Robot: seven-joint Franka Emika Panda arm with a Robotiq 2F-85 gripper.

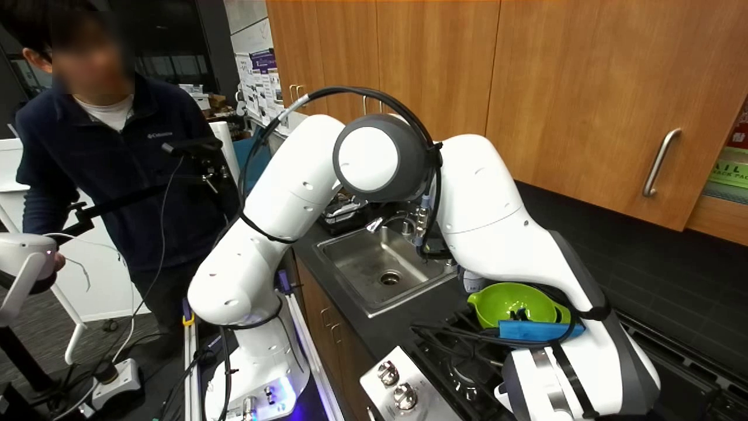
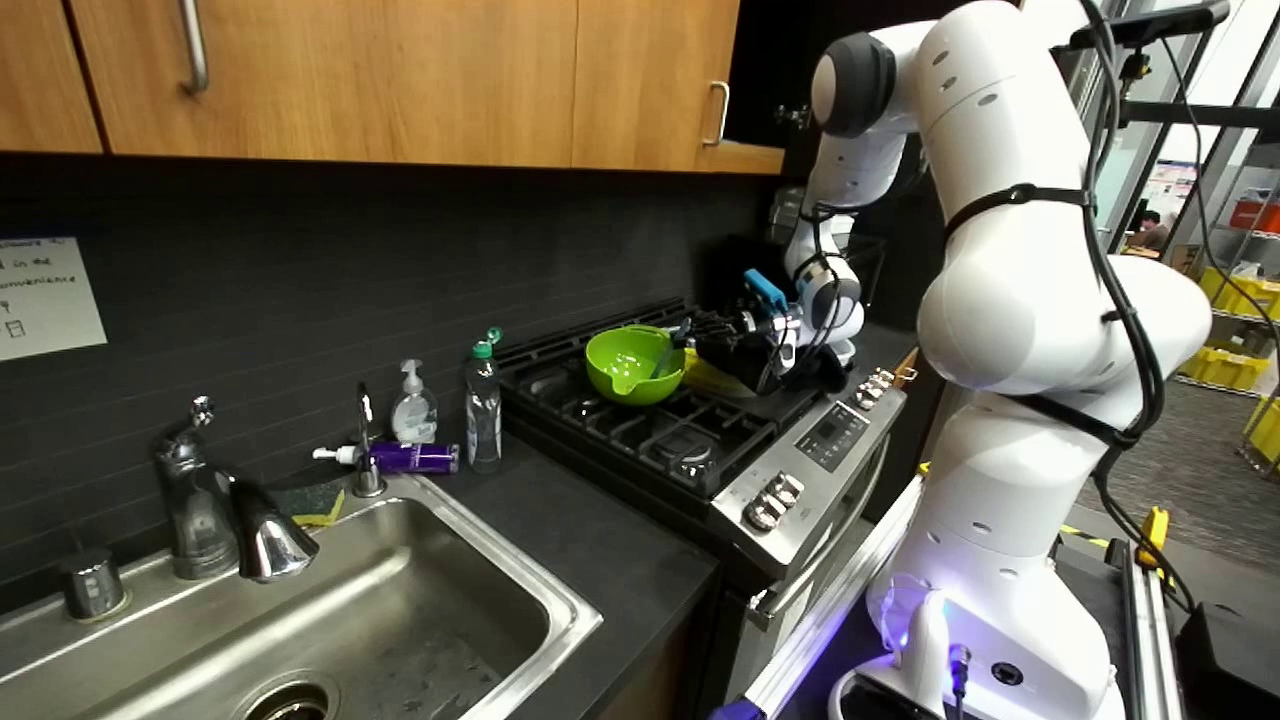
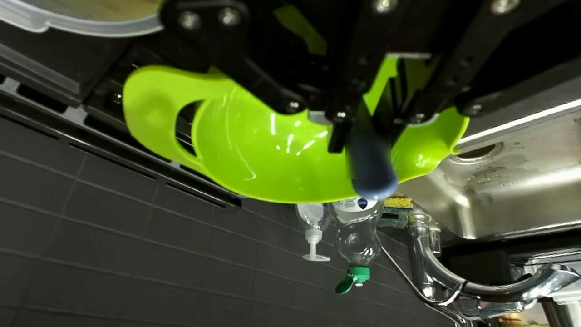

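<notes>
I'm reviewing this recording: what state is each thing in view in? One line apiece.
Tool: shut on the dark blue utensil
Dark blue utensil: held, free end over or in the green bowl, contact unclear
Green bowl: upright on the stove
Stove: no flame seen
Green-capped bottle: upright, cap flipped open
Clear pump bottle: upright
Purple bottle: lying on its side
Faucet: no running water seen

All views share the bowl [image 3: 277, 168] — wrist's closest.
</notes>
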